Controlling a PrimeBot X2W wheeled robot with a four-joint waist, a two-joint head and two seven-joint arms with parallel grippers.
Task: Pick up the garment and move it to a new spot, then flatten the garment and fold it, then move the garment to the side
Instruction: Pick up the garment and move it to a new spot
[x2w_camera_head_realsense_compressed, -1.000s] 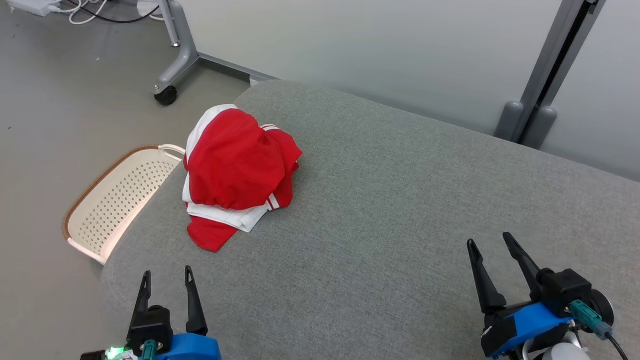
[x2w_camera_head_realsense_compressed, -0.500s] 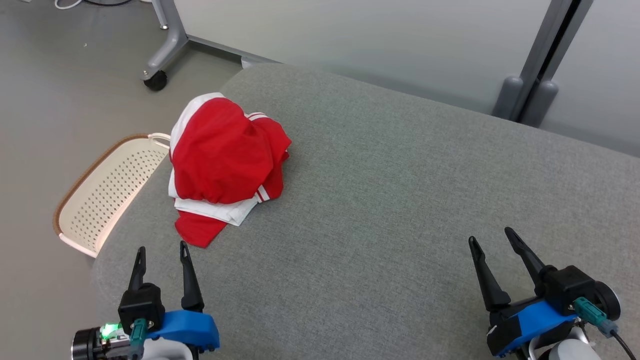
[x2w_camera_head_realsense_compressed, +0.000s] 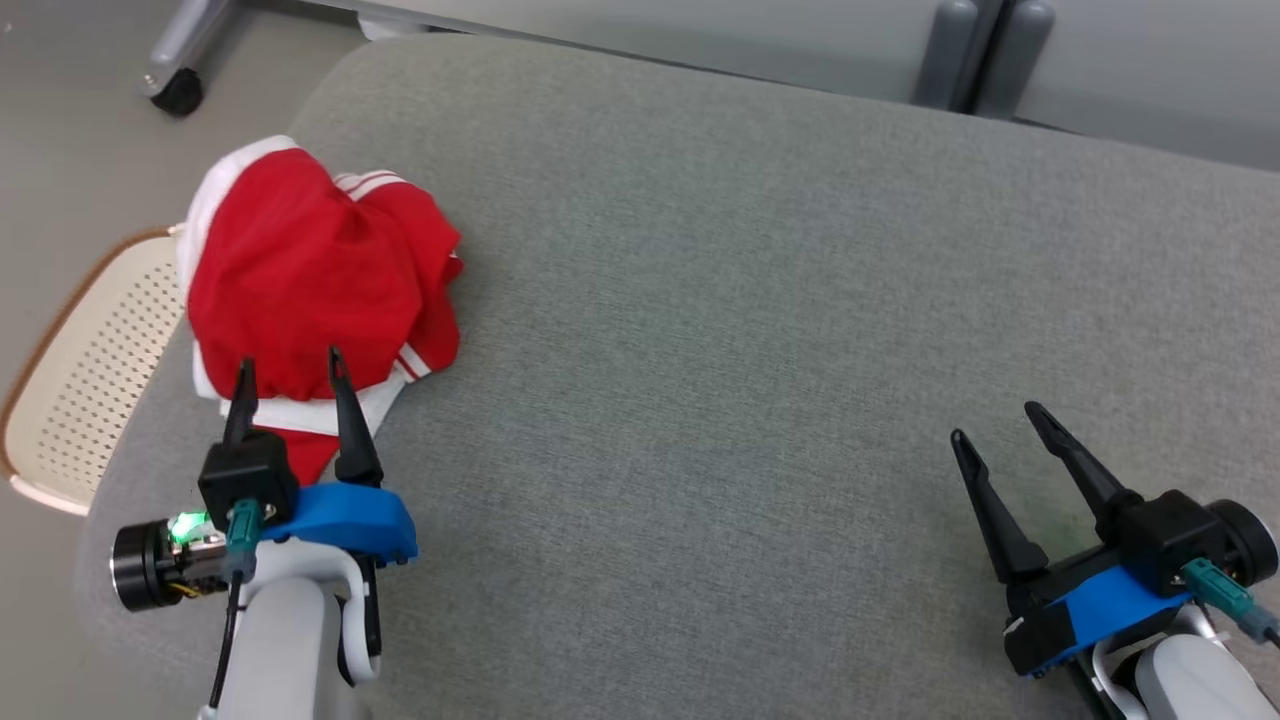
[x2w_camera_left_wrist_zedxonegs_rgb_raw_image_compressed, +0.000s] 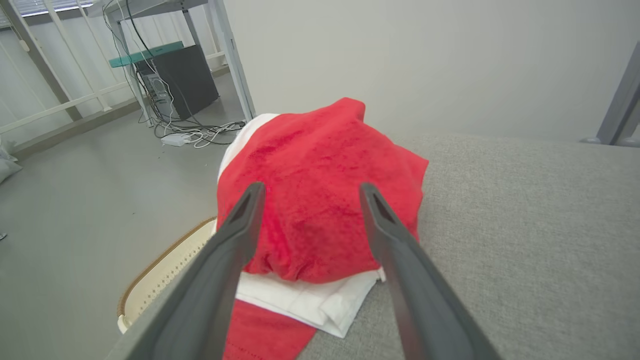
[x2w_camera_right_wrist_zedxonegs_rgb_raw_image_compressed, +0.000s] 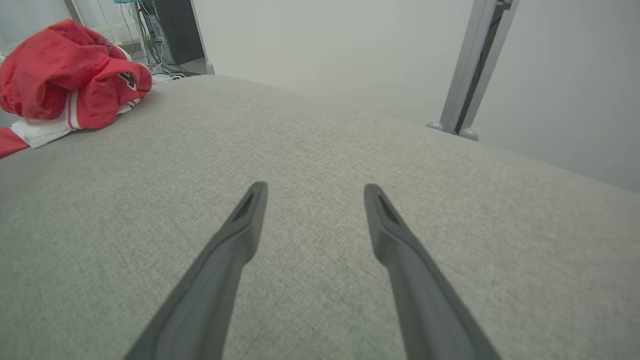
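Two grippers gape empty — left gripper (x2w_camera_head_realsense_compressed: 289, 358) close by the crumpled red garment (x2w_camera_head_realsense_compressed: 300, 270), right gripper (x2w_camera_head_realsense_compressed: 993, 421) well apart.

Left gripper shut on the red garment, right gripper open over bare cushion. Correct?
No: the left gripper is open, holding nothing, aimed at the garment; the left wrist view shows it. The right gripper is open over bare cushion.

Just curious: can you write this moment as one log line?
left claw: open, pointed at red-and-white garment | right claw: open, over grey cushion | garment: crumpled, not yet held
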